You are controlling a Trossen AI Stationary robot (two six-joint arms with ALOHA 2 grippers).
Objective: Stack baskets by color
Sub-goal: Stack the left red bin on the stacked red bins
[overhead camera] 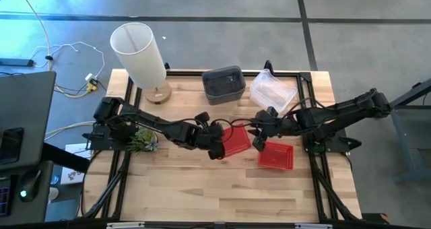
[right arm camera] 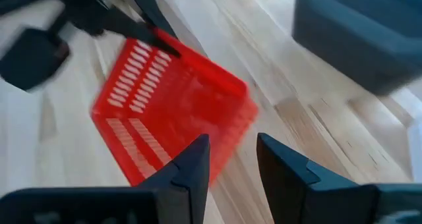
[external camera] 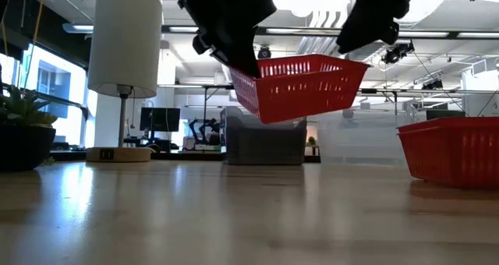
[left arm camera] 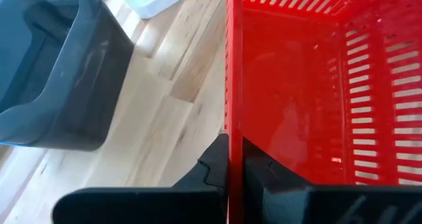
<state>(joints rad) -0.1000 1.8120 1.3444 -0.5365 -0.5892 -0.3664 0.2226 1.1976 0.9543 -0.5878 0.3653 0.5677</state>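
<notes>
Wooden table (overhead camera: 202, 188): from above, the left gripper (overhead camera: 219, 148) is clamped on a red basket (overhead camera: 237, 140) at centre; another red basket (overhead camera: 276, 156) lies toward four o'clock. At table level, the gripped basket hangs tilted, airborne. The right gripper (right arm camera: 231, 161) has its fingers apart, empty.

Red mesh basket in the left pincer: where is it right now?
The red mesh plastic basket hangs tilted above mid-table, its wall clamped by the left pincer; the second red basket sits just to its right.

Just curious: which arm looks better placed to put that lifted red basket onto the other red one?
Probably the left: its pincer is shut on the lifted red basket; the right pincer hangs open, empty, above the other red basket.
</notes>
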